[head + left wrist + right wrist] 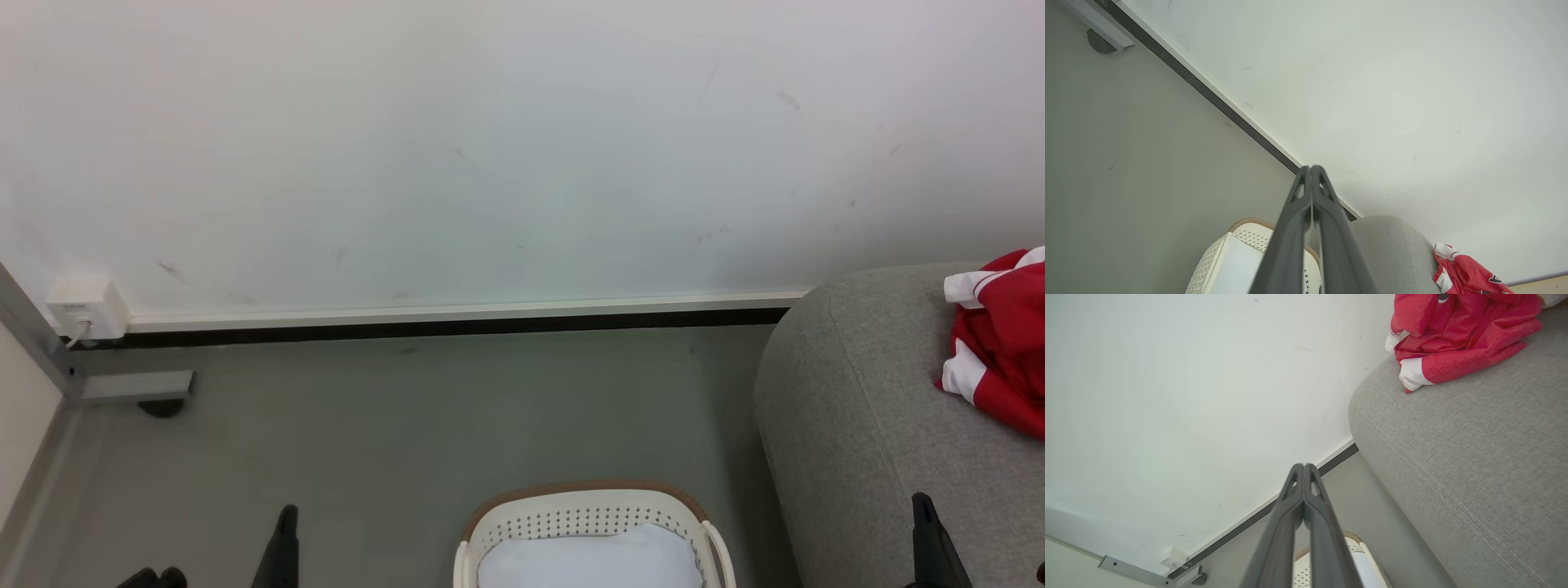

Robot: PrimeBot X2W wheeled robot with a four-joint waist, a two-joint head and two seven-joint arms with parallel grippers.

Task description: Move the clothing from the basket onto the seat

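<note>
A: Where's the clothing (1000, 343)?
B: Crumpled red heap with white trim, on the grey seat (849, 408), ahead of the right gripper (922, 508).
A: And the basket (584, 492)?
B: White, perforated, brown-rimmed, upright, between that one and the left gripper (286, 516).

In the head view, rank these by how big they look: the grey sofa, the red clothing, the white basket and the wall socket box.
1. sofa: largest by far.
2 and 3. basket and red clothing: similar in size, and both are cut off by the frame edge, so left unranked.
4. wall socket box: smallest.
</note>
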